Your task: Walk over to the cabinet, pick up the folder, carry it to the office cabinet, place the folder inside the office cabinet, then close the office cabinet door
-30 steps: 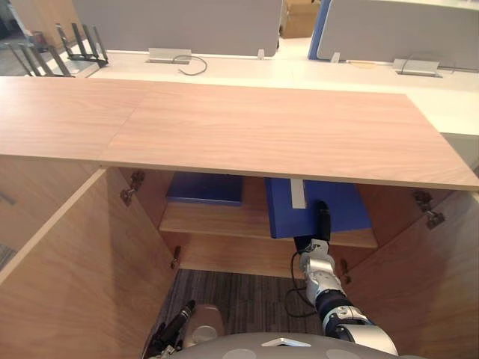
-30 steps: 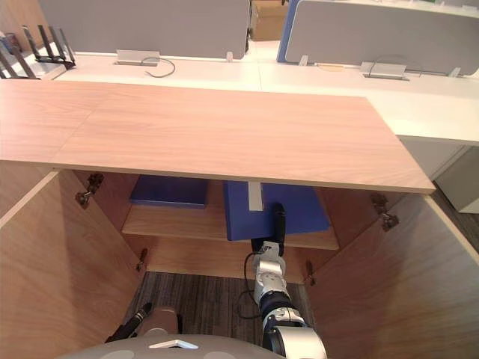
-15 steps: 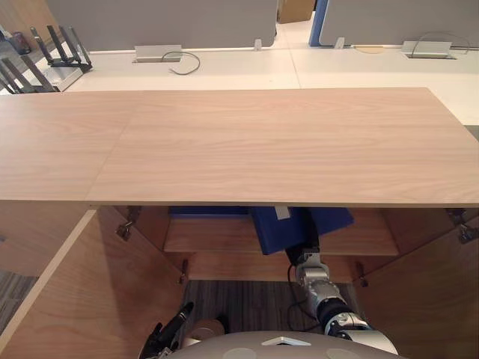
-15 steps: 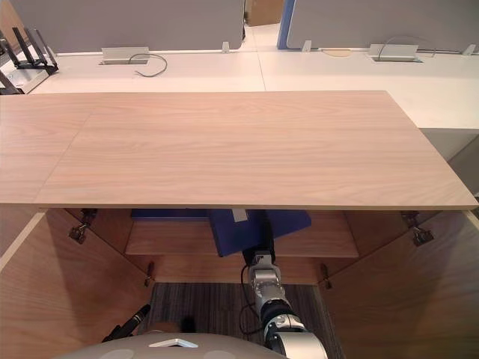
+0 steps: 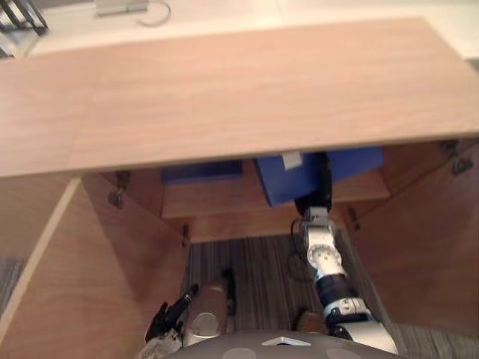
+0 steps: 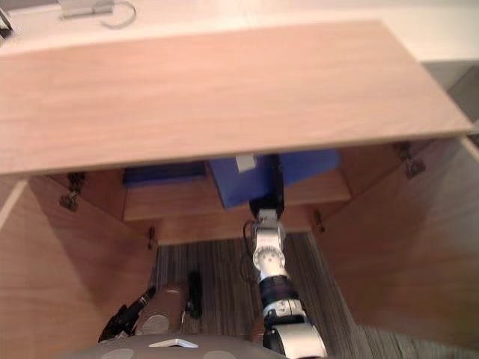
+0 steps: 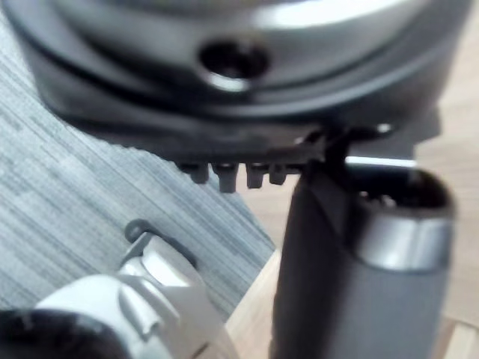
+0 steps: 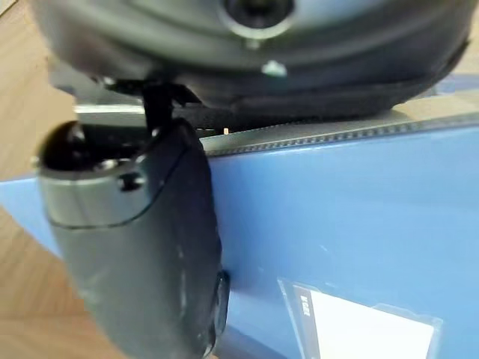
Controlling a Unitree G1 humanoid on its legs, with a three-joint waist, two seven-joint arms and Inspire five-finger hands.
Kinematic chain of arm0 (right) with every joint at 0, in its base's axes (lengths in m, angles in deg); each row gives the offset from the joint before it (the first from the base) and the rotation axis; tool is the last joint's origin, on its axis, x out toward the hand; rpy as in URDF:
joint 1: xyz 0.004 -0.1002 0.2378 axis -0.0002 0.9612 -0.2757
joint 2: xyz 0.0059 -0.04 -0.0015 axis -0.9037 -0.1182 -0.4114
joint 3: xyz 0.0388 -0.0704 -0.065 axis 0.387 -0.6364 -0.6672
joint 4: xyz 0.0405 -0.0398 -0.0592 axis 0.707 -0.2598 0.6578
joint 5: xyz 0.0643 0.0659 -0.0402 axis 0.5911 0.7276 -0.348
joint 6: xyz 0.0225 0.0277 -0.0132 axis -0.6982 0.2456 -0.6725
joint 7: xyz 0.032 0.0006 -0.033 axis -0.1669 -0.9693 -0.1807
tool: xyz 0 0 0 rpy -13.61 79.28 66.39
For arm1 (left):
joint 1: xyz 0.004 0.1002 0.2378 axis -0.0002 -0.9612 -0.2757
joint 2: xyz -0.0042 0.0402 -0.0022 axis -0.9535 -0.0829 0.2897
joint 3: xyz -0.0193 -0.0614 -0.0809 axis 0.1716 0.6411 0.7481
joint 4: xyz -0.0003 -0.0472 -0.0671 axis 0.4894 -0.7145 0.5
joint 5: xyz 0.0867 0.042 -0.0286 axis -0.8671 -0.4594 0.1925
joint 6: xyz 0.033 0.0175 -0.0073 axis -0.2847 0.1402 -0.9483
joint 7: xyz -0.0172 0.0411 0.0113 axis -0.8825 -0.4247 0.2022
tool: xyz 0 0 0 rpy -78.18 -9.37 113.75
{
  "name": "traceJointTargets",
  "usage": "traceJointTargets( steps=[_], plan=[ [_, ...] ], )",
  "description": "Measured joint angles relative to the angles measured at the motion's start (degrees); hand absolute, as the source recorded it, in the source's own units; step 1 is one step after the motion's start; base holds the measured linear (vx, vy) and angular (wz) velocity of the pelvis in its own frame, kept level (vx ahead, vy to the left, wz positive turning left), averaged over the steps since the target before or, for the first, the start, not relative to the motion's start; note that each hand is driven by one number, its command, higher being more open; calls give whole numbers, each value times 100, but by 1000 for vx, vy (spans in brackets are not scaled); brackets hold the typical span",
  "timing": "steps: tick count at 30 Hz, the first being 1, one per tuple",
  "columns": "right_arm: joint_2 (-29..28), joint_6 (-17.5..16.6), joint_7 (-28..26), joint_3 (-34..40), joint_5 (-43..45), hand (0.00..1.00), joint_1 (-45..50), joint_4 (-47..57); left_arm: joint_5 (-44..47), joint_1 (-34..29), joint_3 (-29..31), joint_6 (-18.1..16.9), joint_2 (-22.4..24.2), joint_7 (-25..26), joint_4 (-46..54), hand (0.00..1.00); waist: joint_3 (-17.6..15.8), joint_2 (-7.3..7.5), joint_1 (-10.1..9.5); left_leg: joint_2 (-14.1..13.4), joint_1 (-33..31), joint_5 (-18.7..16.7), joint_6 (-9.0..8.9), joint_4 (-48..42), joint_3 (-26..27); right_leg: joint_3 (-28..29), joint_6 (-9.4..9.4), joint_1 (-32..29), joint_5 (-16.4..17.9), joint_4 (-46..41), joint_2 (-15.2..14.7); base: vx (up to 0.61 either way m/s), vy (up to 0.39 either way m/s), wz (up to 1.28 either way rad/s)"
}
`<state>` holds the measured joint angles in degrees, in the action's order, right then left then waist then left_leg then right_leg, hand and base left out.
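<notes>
Cabinet (image 5: 224,90) inspected from above: the left door (image 5: 90,277) and right door (image 5: 426,247) both stand open, exposing one shelf (image 5: 217,198) under the top panel. The folder (image 5: 299,179), blue, lies on the right half of that shelf, skewed to the front edge with its near corner overhanging it. In my judgement it is partly delivered but not yet squared and seated. The right hand (image 5: 322,187) reaches in over that corner. Its wrist view shows the thumb (image 8: 135,239) laid flat on the blue cover, while the other fingers are hidden beneath the folder. The grip is therefore assessed as a pinch at the edge, which would explain the overhang: the corner is kept off the shelf so that the fingers have room below. A second folder (image 5: 200,172), darker blue, lies flat at the back left of the shelf, apart from the first, so the right half is the free space. The left hand (image 5: 171,320) hangs low over the carpet (image 5: 254,277) by the left door, its fingers loosely spread and holding nothing, clear of the opening. Closing the doors is not yet done. Markings: a white label (image 8: 359,329) sits on the folder's cover, and its print cannot be read. No other writing was found.
</notes>
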<state>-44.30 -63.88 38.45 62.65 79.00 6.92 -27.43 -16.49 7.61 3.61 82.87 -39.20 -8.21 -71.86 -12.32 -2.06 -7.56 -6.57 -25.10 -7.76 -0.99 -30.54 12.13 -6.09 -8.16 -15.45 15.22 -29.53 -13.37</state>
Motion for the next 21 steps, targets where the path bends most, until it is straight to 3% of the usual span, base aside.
traceJointTargets(
  steps=[4, 10, 21],
  plan=[
    [-9, -293, 161, 19, -49, 0, -243, 634, 198, 57, 13, -6, 78, 67, 261, 100, -209, -24, -10, 13, -752, 14, -22, -219, -4, 355, 5, -1056, 96, -695, 35, -237, -19, -17],
    [8, -673, 319, 65, -75, 0, -309, 1387, 341, 165, 72, -14, 134, 152, 548, 100, -459, -55, 3, 6, -1529, 14, -22, -951, -234, 446, 61, -1875, 384, -1684, 17, -94, -20, 4],
    [-27, -840, 449, 397, -20, 0, -753, 1444, 343, 557, 224, -17, 210, 242, 703, 100, -741, -54, -35, 46, -2365, -22, -58, -1597, -522, 319, 123, -2617, 783, -2583, -106, -45, -26, 14]
  ],
)
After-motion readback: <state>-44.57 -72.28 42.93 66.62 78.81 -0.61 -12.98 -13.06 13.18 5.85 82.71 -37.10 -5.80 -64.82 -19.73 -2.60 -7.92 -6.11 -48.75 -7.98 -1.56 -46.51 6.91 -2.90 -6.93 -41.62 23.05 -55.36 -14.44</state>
